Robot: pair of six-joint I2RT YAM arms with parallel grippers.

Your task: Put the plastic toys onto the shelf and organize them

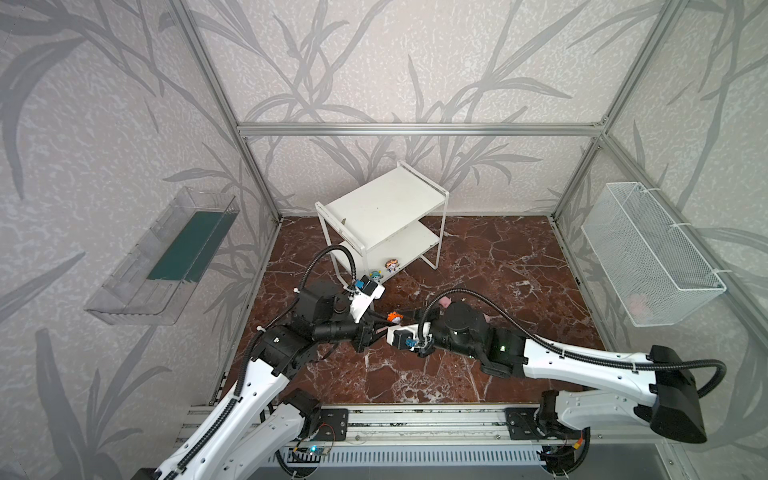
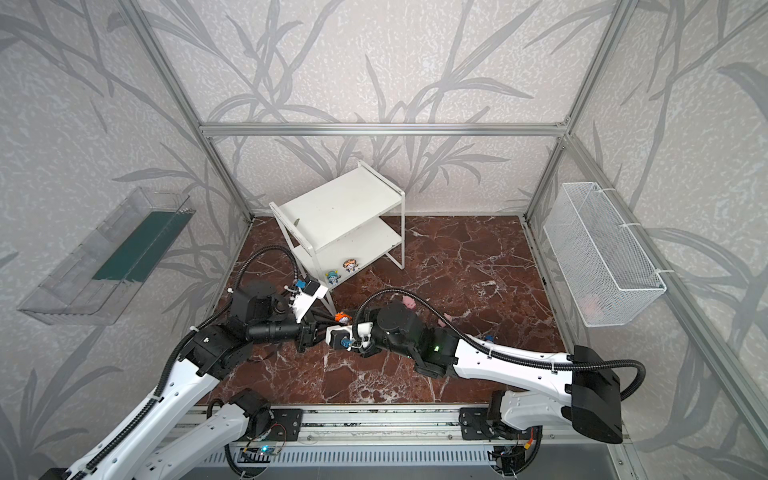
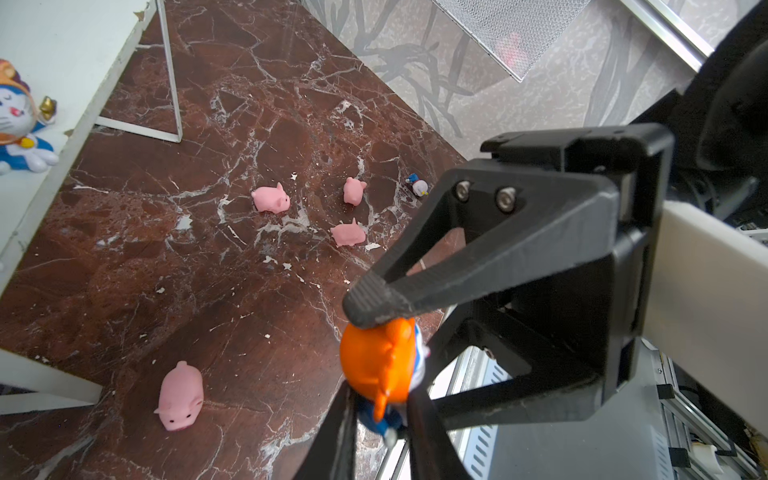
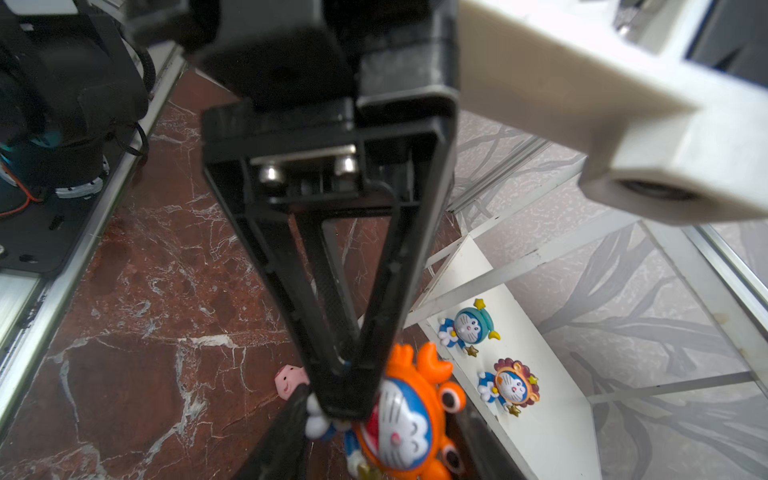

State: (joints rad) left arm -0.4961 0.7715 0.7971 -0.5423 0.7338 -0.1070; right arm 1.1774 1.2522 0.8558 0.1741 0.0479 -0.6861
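Orange crab-suit Doraemon figurine (image 4: 405, 428) hangs clear of the marble floor (image 1: 478, 270) mid-workspace, caught between both pincers. The right gripper (image 1: 411, 313) pinches its orange head, jaws partly apart with the toy filling the gap; the left gripper (image 4: 349, 397) meets it from the opposite side, jaws drawn nearly together on the blue body end; contact looks real, firmness you can't confirm. The relation that matters: body end faces the left pincer and head sits in the right, so the long axis runs roughly pincer to pincer. The shelf (image 1: 386, 203) stands behind and left of the toy, so your left arm is nearer. Its lower board (image 1: 415, 241) holds two Doraemon figurines (image 1: 375, 275) at the front edge. My read: hand-off to the left; free the right only once the left is seated.
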